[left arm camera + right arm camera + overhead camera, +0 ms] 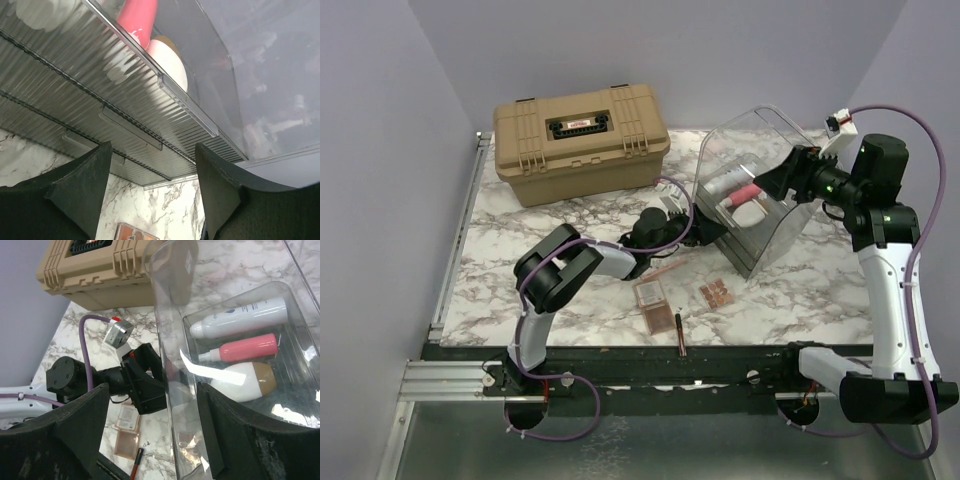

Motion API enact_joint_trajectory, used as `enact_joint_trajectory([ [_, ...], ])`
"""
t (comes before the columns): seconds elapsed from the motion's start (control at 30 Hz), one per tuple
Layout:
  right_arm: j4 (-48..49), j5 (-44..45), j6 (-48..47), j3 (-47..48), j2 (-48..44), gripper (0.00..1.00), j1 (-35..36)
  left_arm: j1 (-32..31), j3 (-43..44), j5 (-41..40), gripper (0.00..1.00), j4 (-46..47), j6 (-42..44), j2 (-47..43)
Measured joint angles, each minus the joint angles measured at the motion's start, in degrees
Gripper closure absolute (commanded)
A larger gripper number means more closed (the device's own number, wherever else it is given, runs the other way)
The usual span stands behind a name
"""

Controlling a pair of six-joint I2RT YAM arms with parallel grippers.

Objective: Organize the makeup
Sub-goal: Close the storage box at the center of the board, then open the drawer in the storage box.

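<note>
The clear bin (772, 228) stands mid-right with its lid up. In it lie a white tube (240, 317), a pink tube (242, 349) and a white oval piece (245, 382). Two square eyeshadow palettes (655, 305) and a third one (716, 294) lie on the marble in front, with a thin red-black pencil (679, 333) beside them. My left gripper (688, 225) is open and empty, facing the bin's grey drawers (100, 100). My right gripper (775, 185) is open above the bin, and the clear lid's edge (170, 365) runs between its fingers.
A large tan hard case (580, 140) stands shut at the back left. Purple walls close in the table on the left, back and right. A metal rail (455, 250) runs along the left edge.
</note>
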Motion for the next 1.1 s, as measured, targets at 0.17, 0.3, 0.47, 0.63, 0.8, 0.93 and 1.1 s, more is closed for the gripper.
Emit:
enact_joint_trajectory([
  [0.17, -2.54, 0.55, -0.39, 2.32, 1.75, 0.24, 0.0, 0.0, 0.35, 0.0, 0.35, 0.9, -0.92, 0.94],
  [0.3, -3.93, 1.49, -1.01, 2.47, 0.7, 0.23, 0.0, 0.0, 0.35, 0.0, 0.38, 1.84, -1.81, 1.25],
  [0.47, -4.9, -0.28, -0.37, 2.97, -1.46, 0.23, 0.0, 0.0, 0.35, 0.0, 0.49, 2.91, -2.84, 1.92],
  [0.63, -4.94, -5.7, 2.1, 3.15, -4.66, 0.23, 0.0, 0.0, 0.35, 0.02, 0.56, 3.74, -3.74, 2.99],
  [0.8, -5.09, -9.29, 4.28, 1.44, -9.29, 0.23, 0.0, 0.0, 0.37, 0.02, 0.58, 4.2, -4.7, 4.5],
  [0.93, -5.25, -11.32, 5.22, -0.33, -11.89, 0.23, 0.0, 0.0, 0.37, 0.0, 0.58, 4.24, -5.4, 5.07],
  [1.1, -5.42, -12.41, 6.71, -2.95, -14.05, 0.24, 0.0, 0.04, 1.05, -0.02, 0.59, 5.27, -6.58, 5.22],
])
